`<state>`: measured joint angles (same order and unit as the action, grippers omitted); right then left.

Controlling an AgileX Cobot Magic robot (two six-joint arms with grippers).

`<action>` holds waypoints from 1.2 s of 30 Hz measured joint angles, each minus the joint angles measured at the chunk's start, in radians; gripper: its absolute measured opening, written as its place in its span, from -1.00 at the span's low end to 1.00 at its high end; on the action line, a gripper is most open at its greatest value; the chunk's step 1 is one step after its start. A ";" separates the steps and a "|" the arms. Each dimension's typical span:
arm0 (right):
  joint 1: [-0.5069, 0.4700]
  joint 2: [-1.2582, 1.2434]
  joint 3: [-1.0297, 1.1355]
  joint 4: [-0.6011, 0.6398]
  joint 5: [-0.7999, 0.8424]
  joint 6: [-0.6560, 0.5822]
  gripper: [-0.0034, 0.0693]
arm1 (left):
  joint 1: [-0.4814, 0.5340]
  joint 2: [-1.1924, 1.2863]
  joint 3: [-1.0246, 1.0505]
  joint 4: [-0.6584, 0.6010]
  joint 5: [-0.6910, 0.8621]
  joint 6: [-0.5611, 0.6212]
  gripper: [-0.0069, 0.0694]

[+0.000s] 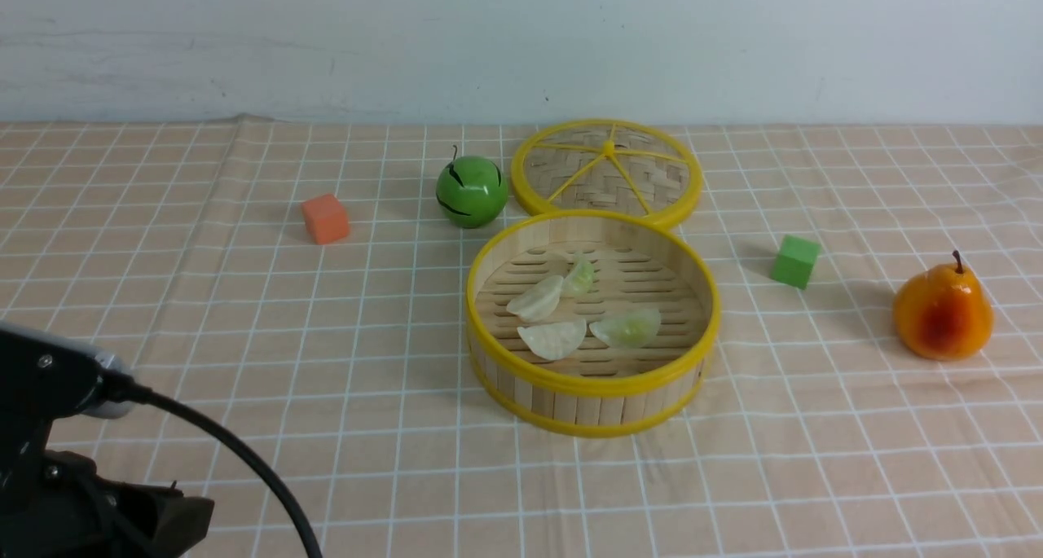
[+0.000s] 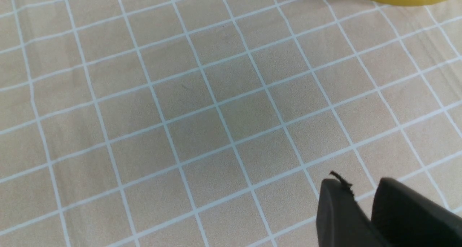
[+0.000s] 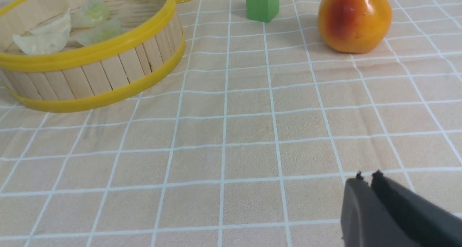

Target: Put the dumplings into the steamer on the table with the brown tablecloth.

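The steamer (image 1: 587, 383) stands upright mid-table on the brown tablecloth (image 1: 326, 362). Inside it lie two off-white dumplings (image 1: 536, 299) (image 1: 554, 338) and two pale green dumplings (image 1: 627, 327) (image 1: 580, 276). The right wrist view also shows the steamer (image 3: 108, 70) with dumplings (image 3: 41, 41) in it. My left gripper (image 2: 361, 185) hangs over bare cloth short of the steamer's yellow bottom rim (image 2: 397, 0), its fingers slightly apart and empty. My right gripper (image 3: 367, 177) is shut and empty, over cloth to the steamer's near right. The left arm (image 1: 49, 460) fills the front view's lower left corner.
The woven lid (image 1: 607, 171) lies flat behind the steamer. A green apple (image 1: 471, 190) and an orange cube (image 1: 325, 218) sit to the back left. A green cube (image 1: 796, 260) and an orange pear (image 1: 943, 312) sit to the right.
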<state>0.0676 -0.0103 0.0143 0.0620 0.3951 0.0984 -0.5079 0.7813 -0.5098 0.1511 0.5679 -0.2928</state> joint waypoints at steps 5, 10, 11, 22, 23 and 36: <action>0.000 0.000 0.000 0.000 0.000 0.000 -0.77 | 0.000 -0.004 0.009 0.000 -0.010 0.000 -0.42; 0.000 0.000 0.000 0.003 0.000 0.000 -0.75 | 0.000 -0.097 0.111 0.000 -0.067 0.000 -0.41; 0.000 0.000 0.000 0.003 0.000 0.000 -0.75 | 0.000 -0.132 0.150 0.000 -0.083 0.000 -0.41; 0.000 0.000 0.000 0.003 0.000 0.000 -0.71 | 0.056 -0.678 0.533 0.019 -0.136 0.025 -0.39; 0.000 0.000 0.000 0.003 0.000 0.000 -0.70 | 0.111 -0.761 0.539 0.013 -0.175 0.036 -0.39; 0.000 0.000 0.000 0.003 0.001 0.000 -0.65 | 0.403 -0.792 0.540 -0.117 -0.166 0.124 -0.68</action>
<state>0.0676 -0.0108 0.0143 0.0646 0.3961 0.0984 -0.1054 -0.0105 0.0306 0.0345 0.4017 -0.1689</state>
